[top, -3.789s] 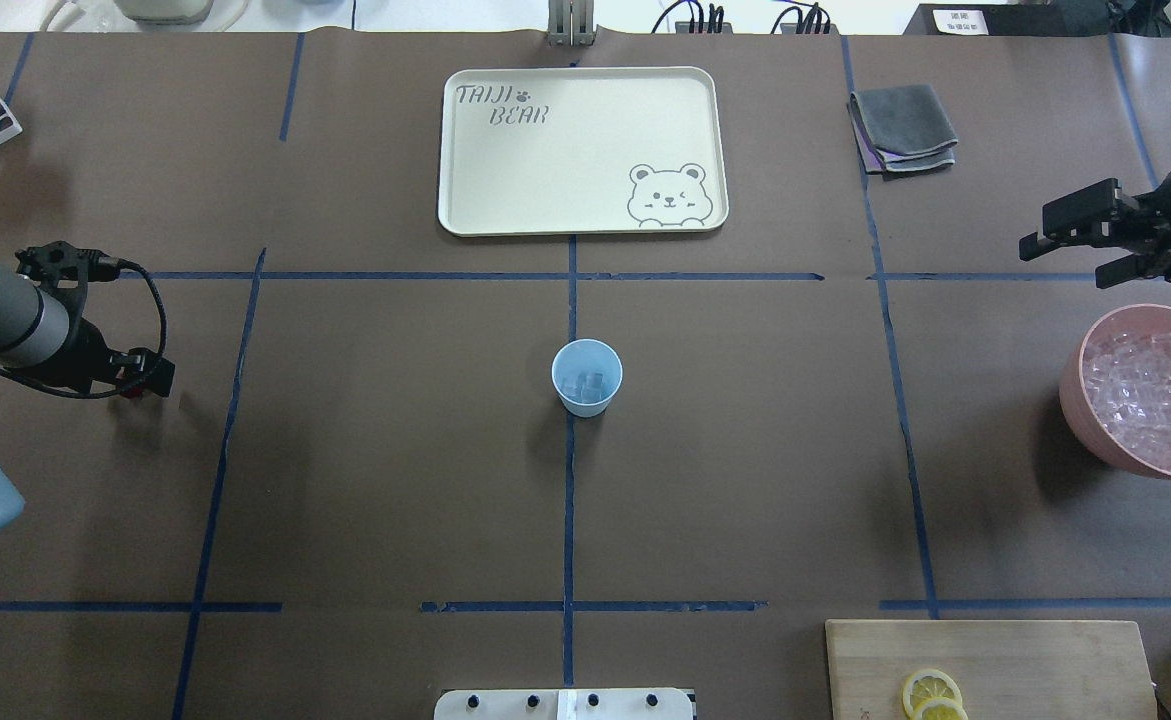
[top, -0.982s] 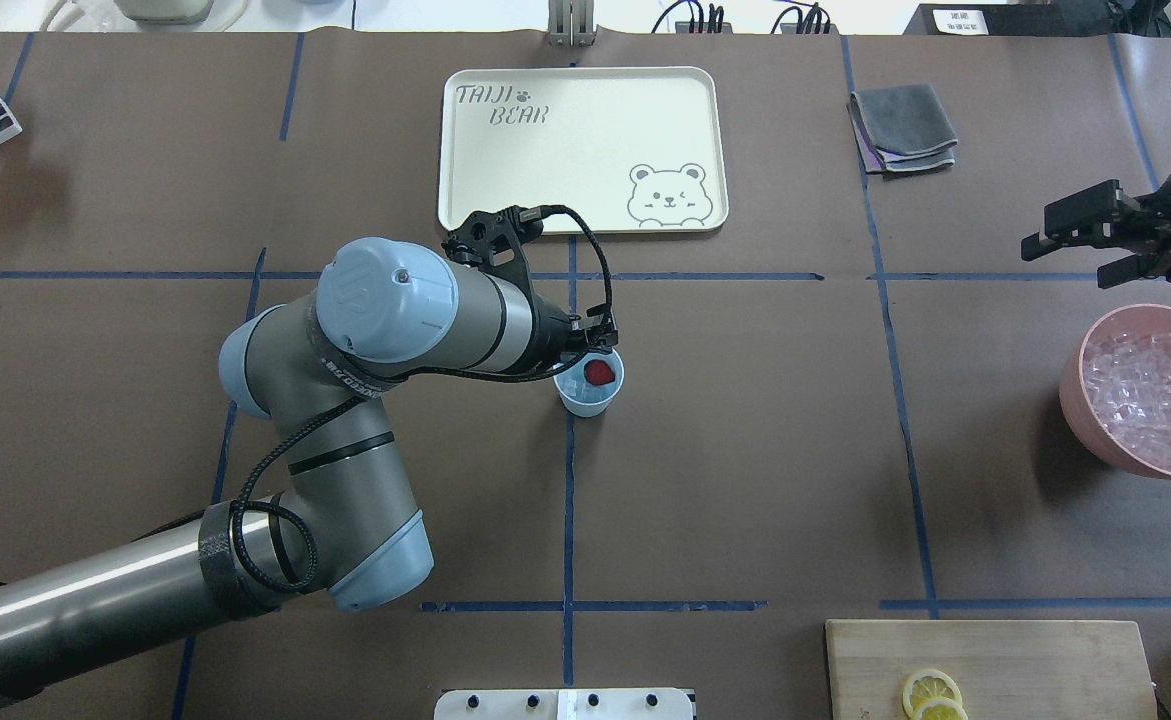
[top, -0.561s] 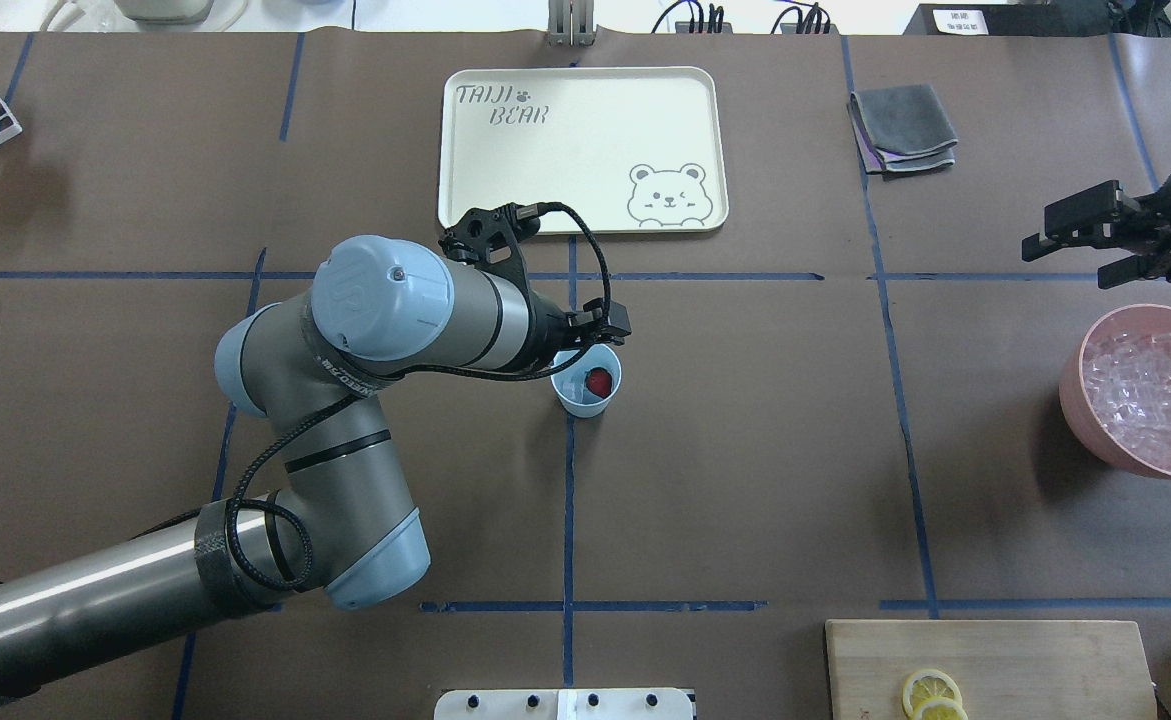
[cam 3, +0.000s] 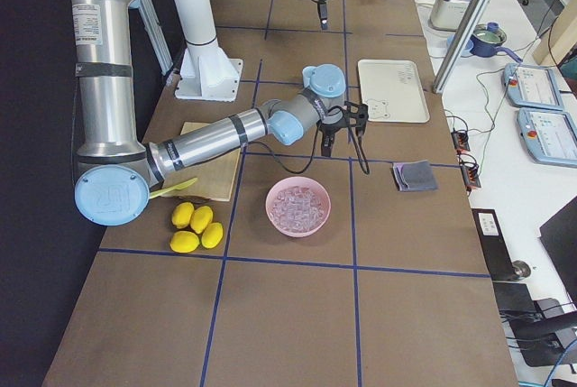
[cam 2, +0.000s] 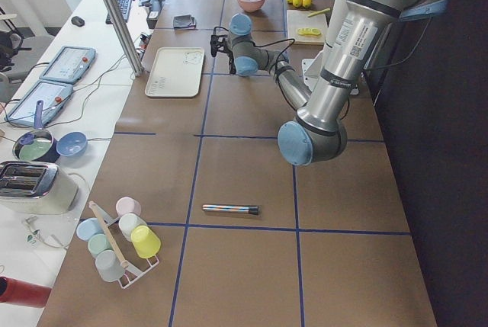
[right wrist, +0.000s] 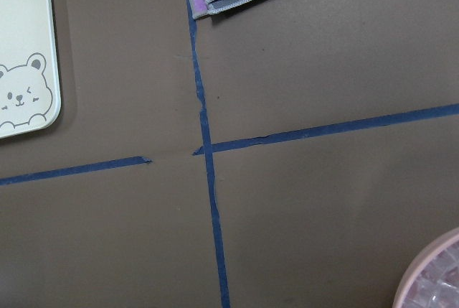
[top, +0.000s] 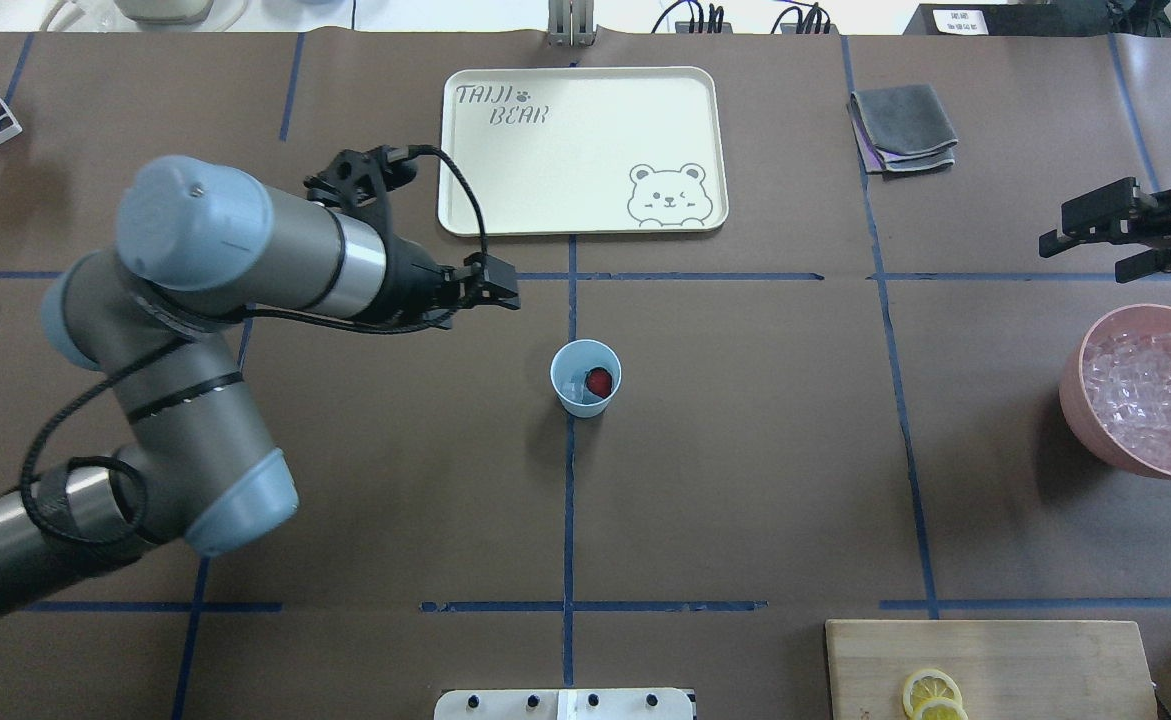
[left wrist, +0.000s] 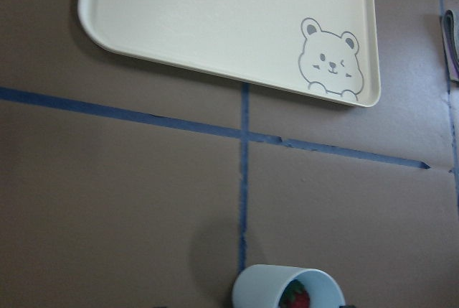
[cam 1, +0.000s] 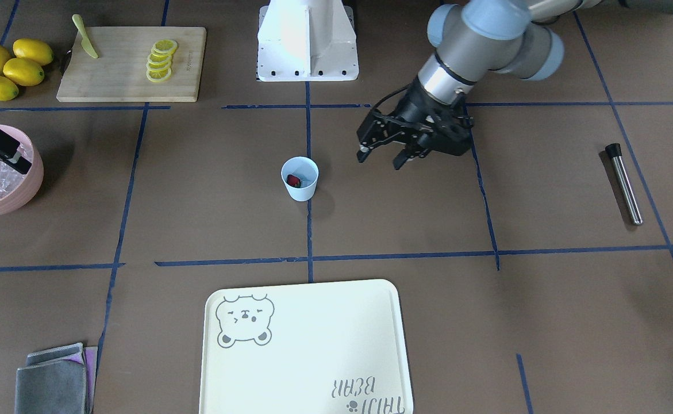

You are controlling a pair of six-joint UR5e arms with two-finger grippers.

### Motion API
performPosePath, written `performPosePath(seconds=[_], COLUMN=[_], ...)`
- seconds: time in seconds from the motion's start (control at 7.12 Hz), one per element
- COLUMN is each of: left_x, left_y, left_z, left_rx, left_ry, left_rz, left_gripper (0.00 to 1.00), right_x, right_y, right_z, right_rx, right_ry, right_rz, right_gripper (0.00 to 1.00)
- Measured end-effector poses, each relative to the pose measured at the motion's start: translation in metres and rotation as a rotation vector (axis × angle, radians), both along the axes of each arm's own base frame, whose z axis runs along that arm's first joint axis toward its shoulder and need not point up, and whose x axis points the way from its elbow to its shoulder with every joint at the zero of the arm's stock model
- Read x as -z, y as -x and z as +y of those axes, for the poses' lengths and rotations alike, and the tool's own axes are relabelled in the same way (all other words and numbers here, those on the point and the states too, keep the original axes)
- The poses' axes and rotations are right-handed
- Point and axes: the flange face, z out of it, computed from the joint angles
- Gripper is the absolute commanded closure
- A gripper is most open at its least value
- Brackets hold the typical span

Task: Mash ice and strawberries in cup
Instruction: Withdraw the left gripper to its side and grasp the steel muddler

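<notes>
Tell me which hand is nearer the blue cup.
Left. The left hand hangs open a short way left of the cup; the right hand is far off at the table's right edge, beside the pink bowl.

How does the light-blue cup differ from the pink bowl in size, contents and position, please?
The cup is small and light blue; the pink bowl is far larger. The cup holds a few ice cubes plus a strawberry; the pink bowl only a pile of ice. The cup stands at the table's middle; the pink bowl near its right end. Both stand upright, open-topped.
</notes>
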Motion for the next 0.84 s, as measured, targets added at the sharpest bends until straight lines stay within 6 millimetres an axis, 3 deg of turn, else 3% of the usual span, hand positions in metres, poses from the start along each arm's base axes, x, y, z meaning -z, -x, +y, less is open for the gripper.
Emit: performPosePath(seconds=[0.42,0.7,0.84], left_x=[-0.162,-0.270,-0.319], left_y=[0.143,0.204,0.224], left_z=[-0.033,-0.059,-0.066], left_rx=[-0.094,-0.122,-0.139], left_ry=[-0.145,-0.149,-0.118], left_rz=[-0.205,-0.337,-0.382], left_gripper=[0.17,0.17,0.17], right_x=[-0.009,-0.025,-0.029], right_y=[-0.012,-0.027,-0.030], right_z=[-0.004,-0.011,-0.013], right_rx=[-0.013,-0.014,-0.011], right_ry=[-0.002,-0.034,-0.046], right_rz=[0.012,0.041,0.051], right_gripper=[0.00,0.00,0.00])
